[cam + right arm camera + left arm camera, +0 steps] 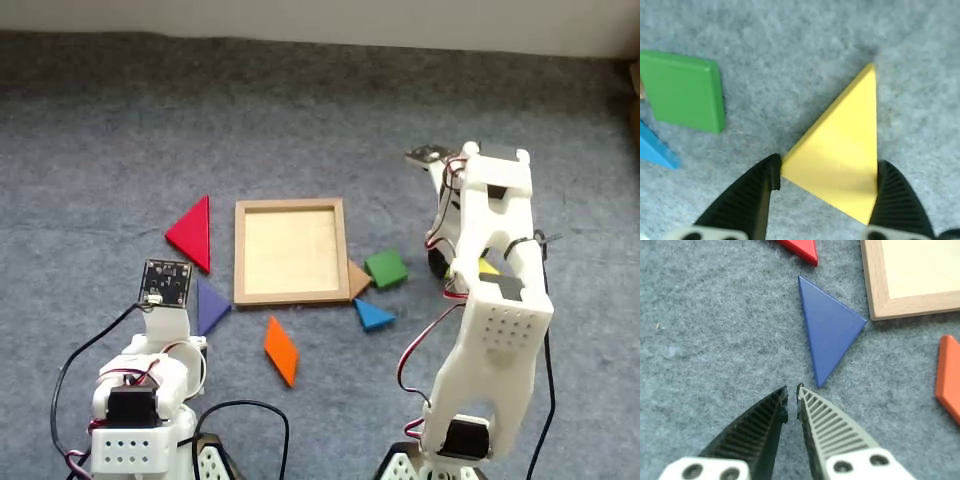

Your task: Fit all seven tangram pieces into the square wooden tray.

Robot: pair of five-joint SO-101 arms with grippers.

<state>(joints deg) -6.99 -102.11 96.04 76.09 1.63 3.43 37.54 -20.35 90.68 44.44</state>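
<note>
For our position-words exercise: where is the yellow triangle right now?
The yellow triangle lies on the grey carpet between the fingers of the right hand; in the high view it peeks from behind the right arm, right of the green square.

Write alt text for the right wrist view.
The right gripper straddles a yellow triangle lying flat on grey carpet, one black finger on either side. A green square and the tip of a blue piece lie nearby.

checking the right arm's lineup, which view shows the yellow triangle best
The right wrist view: the yellow triangle lies between the fingers of the right gripper, edges clear. The high view gives a sliver beside that arm; the left wrist view faces the blue triangle.
</note>
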